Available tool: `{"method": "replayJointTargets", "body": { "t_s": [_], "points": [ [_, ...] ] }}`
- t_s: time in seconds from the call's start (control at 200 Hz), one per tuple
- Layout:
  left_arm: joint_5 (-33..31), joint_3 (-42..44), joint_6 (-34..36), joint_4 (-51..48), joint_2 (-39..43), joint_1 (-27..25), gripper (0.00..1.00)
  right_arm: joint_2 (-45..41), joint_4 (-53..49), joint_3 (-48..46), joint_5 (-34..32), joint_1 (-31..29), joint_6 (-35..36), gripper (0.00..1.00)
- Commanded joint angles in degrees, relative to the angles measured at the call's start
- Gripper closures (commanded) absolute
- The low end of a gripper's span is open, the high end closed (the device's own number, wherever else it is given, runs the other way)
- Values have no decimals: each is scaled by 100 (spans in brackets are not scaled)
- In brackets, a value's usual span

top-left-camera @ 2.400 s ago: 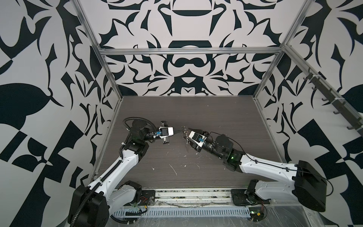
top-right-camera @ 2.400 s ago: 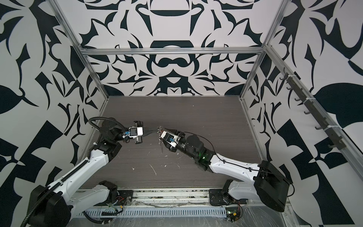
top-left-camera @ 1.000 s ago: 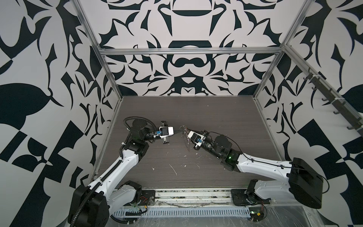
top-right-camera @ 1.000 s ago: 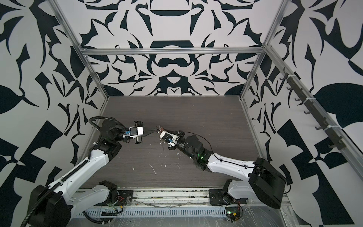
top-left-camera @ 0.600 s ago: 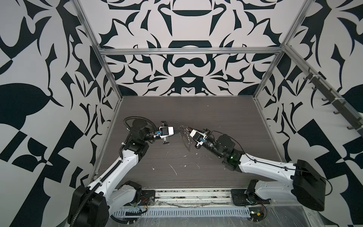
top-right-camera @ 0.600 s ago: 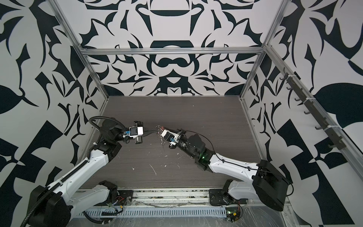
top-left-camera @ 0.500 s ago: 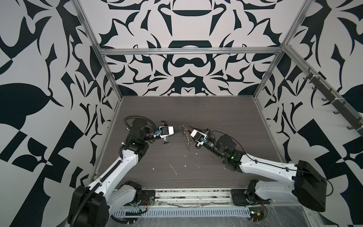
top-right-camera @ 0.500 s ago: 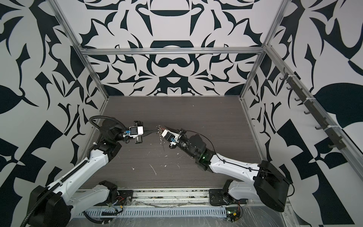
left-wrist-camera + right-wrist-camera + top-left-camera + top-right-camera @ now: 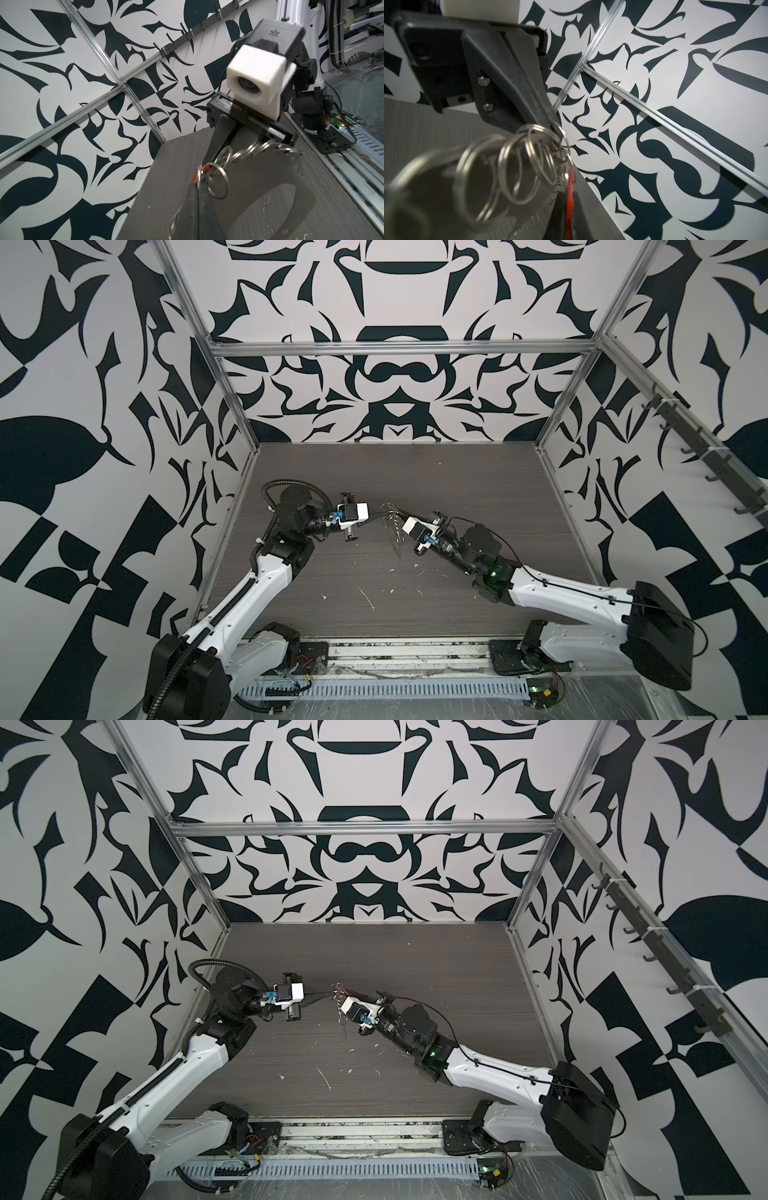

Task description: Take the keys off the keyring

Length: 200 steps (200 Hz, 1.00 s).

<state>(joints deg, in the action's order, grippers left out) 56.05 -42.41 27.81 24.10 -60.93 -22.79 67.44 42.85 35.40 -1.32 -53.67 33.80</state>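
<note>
Keys (image 9: 390, 516) aloft over the bench (image 9: 457, 485) in a top view, between both arms. Left wrist: left fingers (image 9: 200, 212) clenched on the keyring (image 9: 220, 180). Right wrist: right fingers (image 9: 559, 224) pinching the red tag (image 9: 569, 195). Likely step: bracing the bunch; next, one key worked along the coil.

The dark wood-grain tabletop (image 9: 457, 472) carries small white flecks (image 9: 368, 599), perhaps paint chips, near its front edge, inside black-and-white patterned walls (image 9: 395, 385), with a rail of hooks (image 9: 702, 437) beyond its right edge.
</note>
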Motion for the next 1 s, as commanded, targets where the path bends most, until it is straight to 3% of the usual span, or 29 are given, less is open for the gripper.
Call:
{"method": "replayJointTargets", "body": {
  "t_s": [0.0, 0.24, 0.35, 0.59, 0.665, 0.785, 0.92, 0.995],
  "points": [
    [-257, -323, 330, -609, 152, 20, 100, -461, -490, 256, -228, 5, 429, 100],
    [-703, -364, 238, -659, 134, -13, 100, -785, -1005, 332, -650, 5, 1100, 100],
    [-781, -381, 201, -626, 122, -31, 100, -754, -873, 393, -871, 11, 1402, 100],
    [-1559, -514, -313, -757, 103, -191, 100, -664, -431, 645, -1316, 10, 2169, 100],
    [-1395, -537, -123, -859, 104, -202, 100, -685, -737, 895, -1039, 51, 2057, 100],
    [-1043, -271, 230, -374, 105, -200, 100, -777, -1492, 1417, 46, 388, 977, 100],
    [-606, -519, 764, -910, -23, -186, 100, -816, -2313, 1942, 1112, 890, 129, 100],
    [-471, -718, 829, -1196, -132, -123, 100, -751, -2662, 2197, 1328, 1045, 49, 100]
  ]
}}
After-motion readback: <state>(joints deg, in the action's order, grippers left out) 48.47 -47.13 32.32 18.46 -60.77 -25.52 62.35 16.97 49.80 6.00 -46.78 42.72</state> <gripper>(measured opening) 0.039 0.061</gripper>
